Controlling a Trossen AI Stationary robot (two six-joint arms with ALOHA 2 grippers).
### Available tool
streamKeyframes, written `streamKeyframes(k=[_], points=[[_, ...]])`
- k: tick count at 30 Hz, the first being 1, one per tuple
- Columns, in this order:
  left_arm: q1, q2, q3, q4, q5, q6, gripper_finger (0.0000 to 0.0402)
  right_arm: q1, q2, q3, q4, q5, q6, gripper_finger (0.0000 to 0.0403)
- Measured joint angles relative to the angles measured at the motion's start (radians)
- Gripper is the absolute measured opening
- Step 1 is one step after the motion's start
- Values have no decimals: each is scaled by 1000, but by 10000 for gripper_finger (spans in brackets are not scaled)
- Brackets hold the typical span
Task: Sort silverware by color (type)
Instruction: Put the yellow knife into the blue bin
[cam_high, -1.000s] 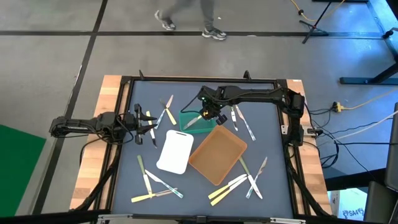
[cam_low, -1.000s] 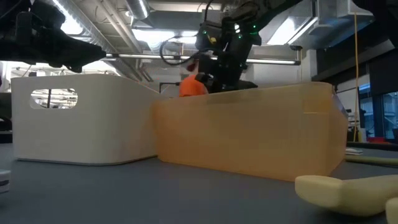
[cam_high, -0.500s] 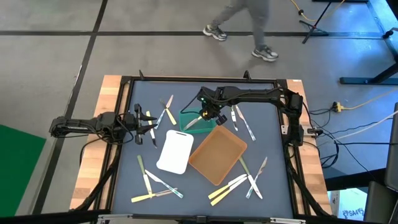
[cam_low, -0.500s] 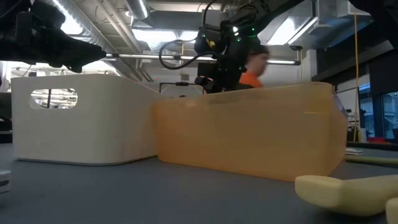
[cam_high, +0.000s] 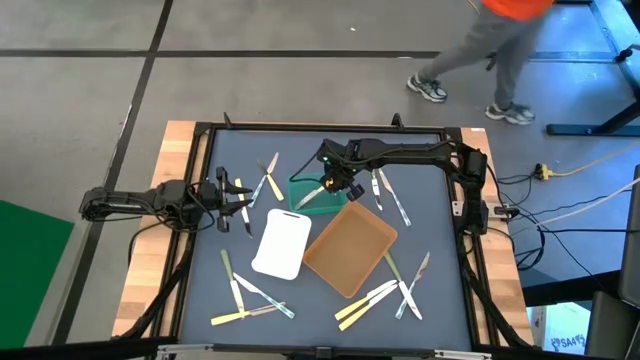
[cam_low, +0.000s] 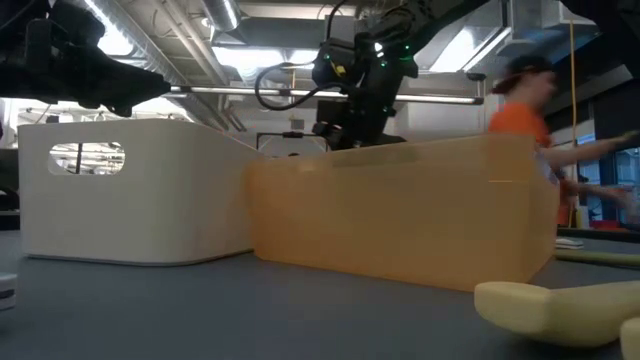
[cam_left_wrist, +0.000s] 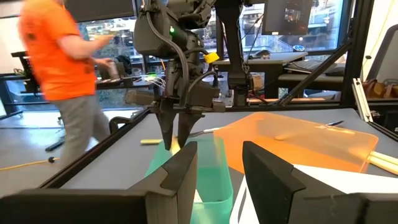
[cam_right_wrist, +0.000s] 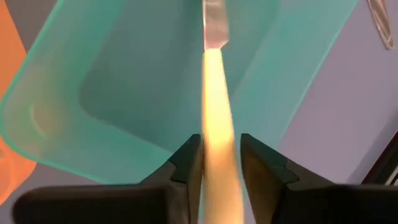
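Observation:
My right gripper (cam_high: 331, 186) hangs over the green tray (cam_high: 312, 199) at the table's far middle, shut on a utensil (cam_right_wrist: 214, 93) with a yellowish handle and a pale tip. The tip points down into the tray (cam_right_wrist: 124, 81). The left wrist view shows the same gripper (cam_left_wrist: 175, 134) above the tray (cam_left_wrist: 205, 180). My left gripper (cam_high: 245, 200) waits at the table's left side, open, with nothing between its fingers (cam_left_wrist: 186, 174). Other silverware lies loose on the mat. My right gripper pinches the utensil's yellowish handle (cam_right_wrist: 217, 155) between its two fingers. The fingers slant steeply down from above and lie along the utensil. The utensil is lifted clear, and its pale tip (cam_right_wrist: 213, 28) hangs over the inside of the green tray.
A white tray (cam_high: 282, 243) and a brown tray (cam_high: 350, 250) stand at mid-table, near the green one. Loose utensils lie at the far left (cam_high: 265, 180), the far right (cam_high: 390, 195), the near left (cam_high: 250, 295) and the near right (cam_high: 385, 295). A person walks beyond the far edge.
Both arms and the held utensil stand as before. A person beyond the table's far edge has walked toward the right.

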Motion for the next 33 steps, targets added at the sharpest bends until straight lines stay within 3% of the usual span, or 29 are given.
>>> streamKeyframes(k=[9,22,29,33], points=[[0,0,0,0,0,0,123,0,0,0,6,0,0,173],[0,0,0,150,-96,-5,123,11,-2,44,-55,33,0,179],[0,12,0,240,-123,25,123,54,-2,183,-257,67,2,179],[2,59,0,342,-136,72,123,75,-6,299,-421,75,108,179]])
